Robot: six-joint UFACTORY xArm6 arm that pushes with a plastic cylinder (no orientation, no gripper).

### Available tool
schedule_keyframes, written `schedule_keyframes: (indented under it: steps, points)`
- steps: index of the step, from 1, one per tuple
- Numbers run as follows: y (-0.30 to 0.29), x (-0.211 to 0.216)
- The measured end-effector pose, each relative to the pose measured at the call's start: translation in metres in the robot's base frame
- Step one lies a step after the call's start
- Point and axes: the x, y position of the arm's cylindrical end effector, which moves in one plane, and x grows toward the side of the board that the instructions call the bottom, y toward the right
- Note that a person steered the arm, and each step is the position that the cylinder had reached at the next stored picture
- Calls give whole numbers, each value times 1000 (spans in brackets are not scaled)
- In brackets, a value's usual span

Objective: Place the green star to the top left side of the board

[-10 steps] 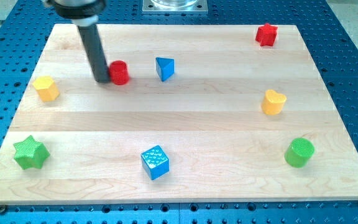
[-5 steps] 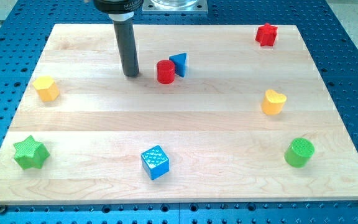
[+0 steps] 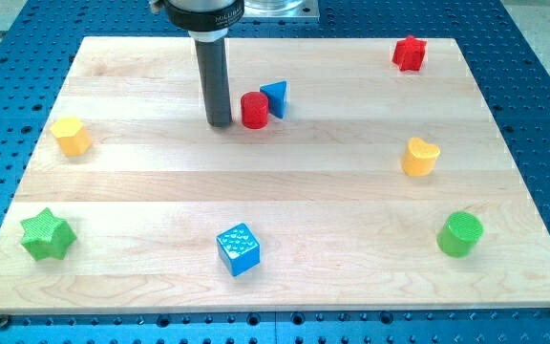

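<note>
The green star (image 3: 46, 235) lies near the board's bottom left corner. My tip (image 3: 220, 122) rests on the wooden board (image 3: 275, 182) in the upper middle, just left of the red cylinder (image 3: 254, 110), with a small gap between them. The blue triangle (image 3: 275, 97) touches the red cylinder's upper right side. The tip is far from the green star, up and to the right of it.
A yellow block (image 3: 71, 136) sits at the left edge. A blue cube (image 3: 238, 249) is at the bottom middle. A red block (image 3: 409, 53) is at the top right, a yellow heart (image 3: 420, 157) at the right, a green cylinder (image 3: 460, 234) at the bottom right.
The tip moved right across the upper board and pushed the red cylinder right against the blue triangle, which shifted right. The other blocks have not moved.
</note>
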Motion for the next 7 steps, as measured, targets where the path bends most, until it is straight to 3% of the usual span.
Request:
schedule_keyframes:
  steps: [1,4,7]
  points:
    - [1,26]
    - [2,46]
    - [-19,126]
